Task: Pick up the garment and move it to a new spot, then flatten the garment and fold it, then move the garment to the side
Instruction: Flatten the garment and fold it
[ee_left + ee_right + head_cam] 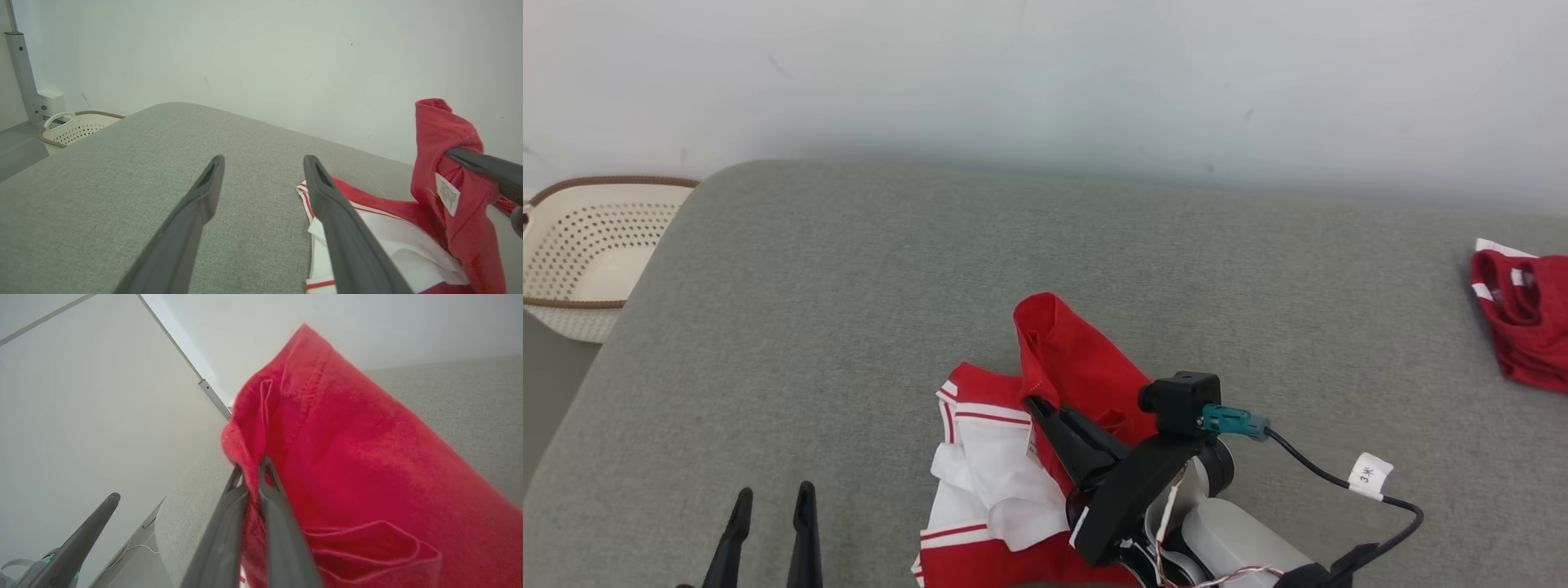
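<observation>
Lower middle of the head view: a red and white garment (pixel 996 457), crumpled on a grey padded surface (pixel 833 327). White panel with red stripes toward the left of the heap, plain red cloth toward the right. One red fold stands up from the heap, its peak toward the top of the frame.

Reaching in from the lower right, the right gripper (pixel 1036 404) pinches that raised fold, fingers pressed together with cloth between them. Same grip up close in the right wrist view: right gripper (pixel 252 467) closed tight on an edge of the garment (pixel 359 457), red cloth draping down to the right of the frame.

Lower left of the head view: the left gripper (pixel 776 492), fingers apart, holding nothing, above bare grey surface and well clear of the cloth. In the left wrist view, left gripper (pixel 264 161) spread wide, the garment (pixel 466 237) at the right edge with a white label (pixel 447 194) on the lifted fold; beside the label, a dark finger (pixel 482 165), probably the right gripper's.

Upper left of the head view: a cream perforated basket (pixel 572 237) with a brown rim, off the surface. Right edge: a second red garment (pixel 1527 327), well apart from the first. Behind it all, a pale wall (pixel 1045 73).
</observation>
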Controlling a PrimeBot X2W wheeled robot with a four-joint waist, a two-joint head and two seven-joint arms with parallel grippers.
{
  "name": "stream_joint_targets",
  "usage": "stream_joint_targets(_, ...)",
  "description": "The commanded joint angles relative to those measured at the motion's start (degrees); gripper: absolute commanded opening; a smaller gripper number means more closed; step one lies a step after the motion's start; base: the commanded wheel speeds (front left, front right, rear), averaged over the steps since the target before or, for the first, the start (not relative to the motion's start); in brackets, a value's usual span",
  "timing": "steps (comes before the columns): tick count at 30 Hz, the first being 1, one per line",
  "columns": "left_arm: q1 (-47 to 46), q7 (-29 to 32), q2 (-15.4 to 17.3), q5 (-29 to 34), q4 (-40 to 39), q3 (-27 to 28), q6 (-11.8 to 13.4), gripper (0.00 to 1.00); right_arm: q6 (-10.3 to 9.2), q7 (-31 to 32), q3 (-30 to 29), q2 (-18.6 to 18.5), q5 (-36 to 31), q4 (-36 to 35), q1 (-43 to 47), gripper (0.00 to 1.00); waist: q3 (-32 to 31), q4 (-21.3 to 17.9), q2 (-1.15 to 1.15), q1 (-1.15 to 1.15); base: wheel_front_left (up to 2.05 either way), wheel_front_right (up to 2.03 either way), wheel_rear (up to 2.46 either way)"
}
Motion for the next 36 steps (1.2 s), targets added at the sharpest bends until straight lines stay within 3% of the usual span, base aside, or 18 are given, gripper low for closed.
stream_joint_targets(1,-0.5,-0.2,0.0,-0.6,0.4,-0.3,-0.2,1.00,0.00,-0.9,0.7,0.5,-0.3,1.5,-1.2,0.00,0.4,1.3,0.00,0.00,0.00,0.00,0.00)
stream_joint_targets(13,-2.5,-0.2,0.0,-1.2,2.4,-2.9,-0.5,1.00,0.00,-4.4,4.9,2.7,3.4,15.1,-5.5,0.00,1.5,5.8,0.00,0.00,0.00,0.00,0.00)
stream_joint_targets(14,-2.6,-0.2,0.0,-1.2,2.5,-3.0,-0.5,1.00,0.00,-4.8,5.2,2.8,3.8,15.8,-5.9,0.11,1.5,6.0,0.00,0.00,0.00,0.00,0.00)
stream_joint_targets(15,-2.7,-0.2,0.0,-1.2,2.6,-2.9,-0.5,1.00,0.00,-5.3,5.7,2.8,4.2,16.5,-6.2,0.33,1.5,6.1,0.00,0.00,0.00,0.00,0.00)
stream_joint_targets(16,-2.7,-0.2,0.0,-1.2,2.7,-2.9,-0.5,1.00,0.00,-5.6,6.2,2.9,4.6,17.2,-6.4,0.80,1.5,6.2,0.00,0.00,0.00,0.00,0.00)
stream_joint_targets(17,-2.7,-0.2,0.0,-1.3,2.9,-2.8,-0.5,1.00,0.00,-6.0,6.6,2.9,5.1,17.6,-6.6,1.00,1.5,6.3,0.00,0.00,0.00,0.00,0.00)
stream_joint_targets(26,-1.9,-0.2,0.0,-0.8,3.1,-1.7,-0.4,1.00,0.00,-9.8,9.6,2.9,8.2,14.2,-9.2,1.00,0.9,4.7,0.00,0.00,0.00,0.00,0.00)
stream_joint_targets(36,-1.2,-0.2,0.0,-0.6,2.2,-0.7,0.1,1.00,0.00,-11.1,3.5,-2.5,4.2,9.5,-8.9,1.00,0.6,2.4,0.00,0.00,0.00,0.00,0.00)
